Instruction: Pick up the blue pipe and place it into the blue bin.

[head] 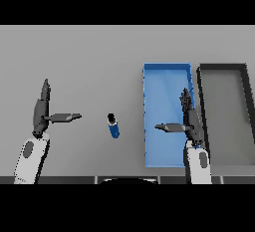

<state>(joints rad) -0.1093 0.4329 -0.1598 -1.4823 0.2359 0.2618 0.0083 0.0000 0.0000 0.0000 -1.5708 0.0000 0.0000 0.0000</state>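
Note:
The blue pipe (113, 126) is a short cylinder with a dark top end, standing upright on the grey table between my two hands. The blue bin (162, 81) is a long open tray right of the pipe, running front to back. My left hand (40, 114) is at the left, fingers straight and thumb pointing toward the pipe, a clear gap away from it. My right hand (189, 121) hovers over the blue bin's right side, fingers straight, thumb stretched left, holding nothing.
A dark grey bin (247, 106) stands directly right of the blue bin, its long side against it. Bare grey table stretches behind and left of the pipe.

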